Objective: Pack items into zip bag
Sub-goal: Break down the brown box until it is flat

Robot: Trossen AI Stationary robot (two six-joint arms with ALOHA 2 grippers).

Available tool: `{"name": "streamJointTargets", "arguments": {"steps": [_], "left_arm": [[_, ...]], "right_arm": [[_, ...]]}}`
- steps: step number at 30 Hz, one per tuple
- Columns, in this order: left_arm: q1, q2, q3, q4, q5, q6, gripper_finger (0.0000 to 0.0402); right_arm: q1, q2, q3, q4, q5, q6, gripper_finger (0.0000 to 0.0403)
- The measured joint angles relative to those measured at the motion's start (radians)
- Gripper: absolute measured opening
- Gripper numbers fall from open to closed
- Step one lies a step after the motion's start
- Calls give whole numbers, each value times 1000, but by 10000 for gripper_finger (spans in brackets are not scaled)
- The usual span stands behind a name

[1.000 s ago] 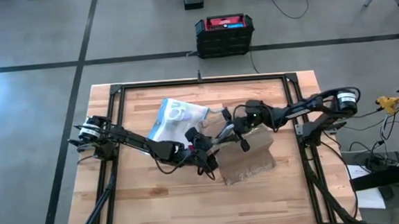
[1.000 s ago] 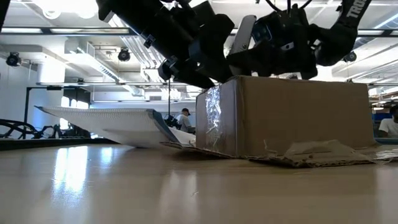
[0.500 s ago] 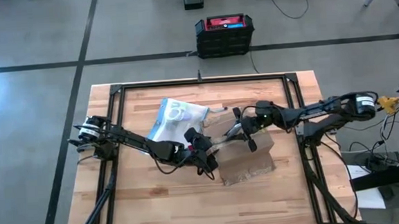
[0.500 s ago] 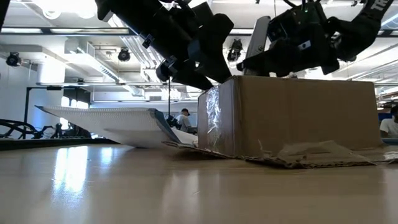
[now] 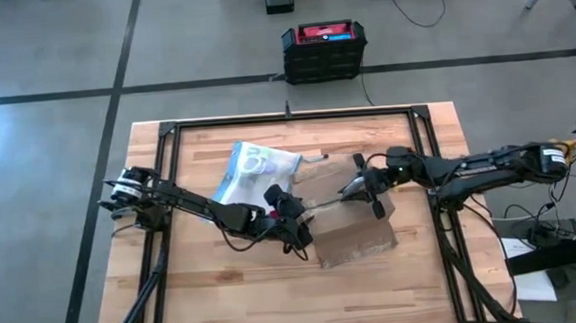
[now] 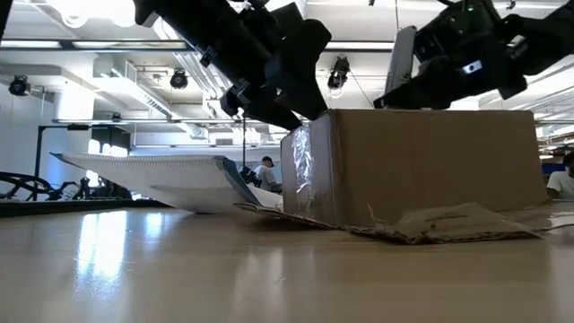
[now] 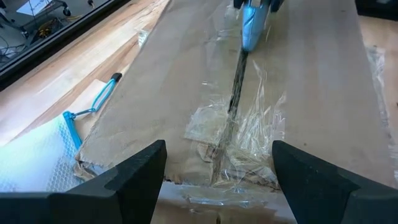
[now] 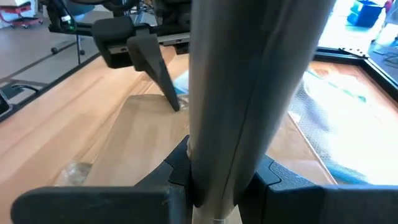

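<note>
1. Toward the far side of the light wooden slatted worktop (image 5: 225, 286), left of the middle, lies the flat clear plastic zip bag with a blue strip along one edge (image 5: 254, 171); in the low view (image 6: 161, 179) one end is raised off the wood and it slopes down toward the box.
2. A small whitish ring-shaped item (image 5: 258, 162) shows on or inside the bag, and the pictures do not tell which.
3. Just beside the bag, on its right and nearer the front edge, sits the brown cardboard box with crumpled clear tape along its top seam (image 5: 352, 233); a torn flap lies flat on the wood at its base in the low view (image 6: 448, 224).
4. The left gripper (image 5: 297, 221) hangs over the box's left end, between the bag and the box, its jaws spread wide; the left wrist view shows both dark fingers (image 7: 134, 177) apart above the taped seam (image 7: 233, 124).
5. The right gripper (image 5: 370, 189) reaches in from the right above the taped seam, about the middle of the box's top, jaws pinching a slim grey stick-like tool (image 8: 249, 93) that fills the right wrist view; in the low view the tool (image 6: 401, 63) stands above the box's top.
6. Beyond the worktop, on the grey floor, stands a black case with a red top (image 5: 324, 47).
</note>
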Motion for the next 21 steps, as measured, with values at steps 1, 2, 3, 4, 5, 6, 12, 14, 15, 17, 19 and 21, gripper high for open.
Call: {"name": "streamJointTargets", "arguments": {"steps": [1,2,3,4,5,6,12,14,15,17,19,21], "left_arm": [[-1,0,0,-1,1,2,276],[-2,0,0,-3,1,2,276],[-2,0,0,-6,0,4,276],[-3,-1,0,-9,0,7,276],[-3,-1,0,-10,0,9,276],[-3,-1,0,-10,2,10,276],[-5,-2,1,-20,14,13,276],[-8,-2,1,-24,14,12,276],[-8,-2,1,-23,15,12,276],[-11,-2,1,-26,16,12,276],[-14,-2,1,-29,16,12,276],[-18,-2,1,-30,16,26,276]], "right_arm": [[0,-23,-9,-12,0,4,57],[0,-45,-16,-20,1,6,57],[0,-66,-23,-28,4,6,57],[-2,-90,-28,-39,9,6,57],[-2,-113,-34,-52,18,7,57],[-2,-136,-37,-68,24,6,57],[-2,-250,-37,-223,56,-11,57],[-2,-285,-37,-269,72,-13,57],[-2,-301,-37,-278,77,-17,57],[-1,-332,-37,-296,88,-20,57],[-2,-367,-37,-328,104,-20,57],[-6,-396,-37,-332,107,-16,57]]}}
